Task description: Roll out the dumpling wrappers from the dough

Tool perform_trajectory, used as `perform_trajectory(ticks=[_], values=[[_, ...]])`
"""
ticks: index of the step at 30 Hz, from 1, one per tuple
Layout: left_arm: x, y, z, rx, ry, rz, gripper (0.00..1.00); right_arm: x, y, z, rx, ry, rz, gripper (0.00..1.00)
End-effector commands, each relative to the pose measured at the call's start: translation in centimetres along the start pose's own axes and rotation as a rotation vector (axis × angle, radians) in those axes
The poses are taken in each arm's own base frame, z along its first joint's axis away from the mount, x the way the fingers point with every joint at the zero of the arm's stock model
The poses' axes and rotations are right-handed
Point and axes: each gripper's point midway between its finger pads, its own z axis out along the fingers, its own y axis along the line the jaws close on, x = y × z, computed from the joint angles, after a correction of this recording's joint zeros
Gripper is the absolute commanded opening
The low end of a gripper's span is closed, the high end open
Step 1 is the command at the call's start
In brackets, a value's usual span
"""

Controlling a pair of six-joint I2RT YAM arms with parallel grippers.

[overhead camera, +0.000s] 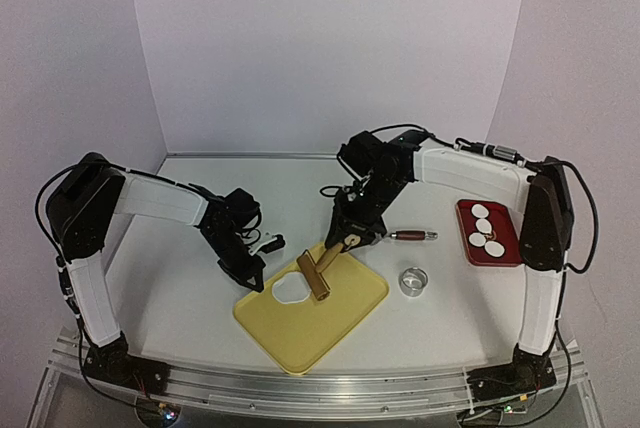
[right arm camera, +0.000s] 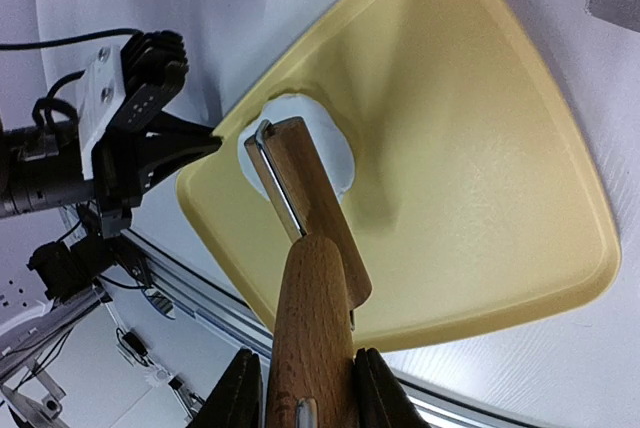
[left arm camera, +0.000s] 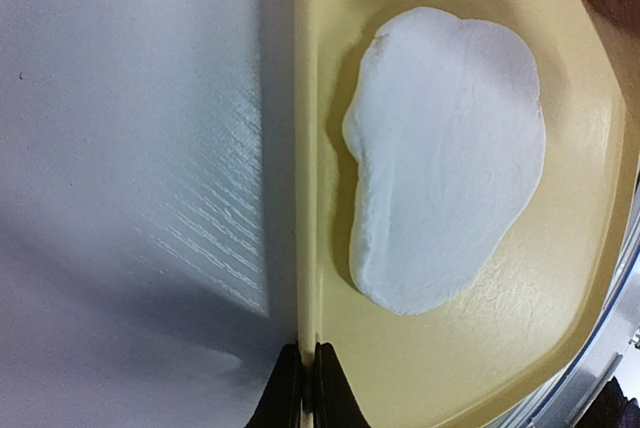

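An irregular white dough patch [overhead camera: 290, 290] [left arm camera: 445, 168] lies on the left part of a yellow tray [overhead camera: 345, 313] [right arm camera: 470, 148]. My right gripper [overhead camera: 345, 241] [right arm camera: 305, 358] is shut on the wooden handle of a small roller [overhead camera: 315, 274] [right arm camera: 300, 178], whose wooden barrel is held up just to the right of the dough. My left gripper [overhead camera: 255, 281] [left arm camera: 308, 348] is shut on the tray's left rim [left arm camera: 308, 148], pinching it just beside the dough. Several dumpling wrappers [overhead camera: 487, 230], thin white discs, lie on a red plate [overhead camera: 470, 210] at the right.
A metal ring cutter [overhead camera: 413, 280] stands on the table right of the tray. A brown-handled tool [overhead camera: 412, 235] lies between the right gripper and the red plate. White walls close off the back and sides, and an aluminium rail [overhead camera: 320, 393] runs along the near edge.
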Motion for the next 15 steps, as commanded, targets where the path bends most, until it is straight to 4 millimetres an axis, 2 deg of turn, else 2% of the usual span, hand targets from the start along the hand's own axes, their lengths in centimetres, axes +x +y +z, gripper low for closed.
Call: perform_trajectory(ticks=[1, 5, 7, 11, 15], values=[[-1.5, -1.3, -0.5, 0.044, -0.042, 0.062, 0.00, -2.4, 1.3, 1.6, -0.028, -0.025, 0.041, 0.00], [-1.5, -1.4, -0.7, 0.042, -0.046, 0.063, 0.00, -2.9, 1.1, 3.5, -0.026, 0.013, 0.079, 0.00], [-1.5, -1.3, -0.6, 0.041, -0.046, 0.063, 0.00, -3.2, 0.3, 4.2, 0.004, 0.008, 0.101, 0.00], [-1.5, -1.2, -0.6, 0.035, -0.044, 0.063, 0.00, -2.4, -2.9, 5.0, 0.135, 0.032, 0.185, 0.00], [-1.5, -1.2, -0.7, 0.033, -0.045, 0.063, 0.00, -1.0, -5.8, 4.5, 0.281, 0.066, 0.198, 0.00]])
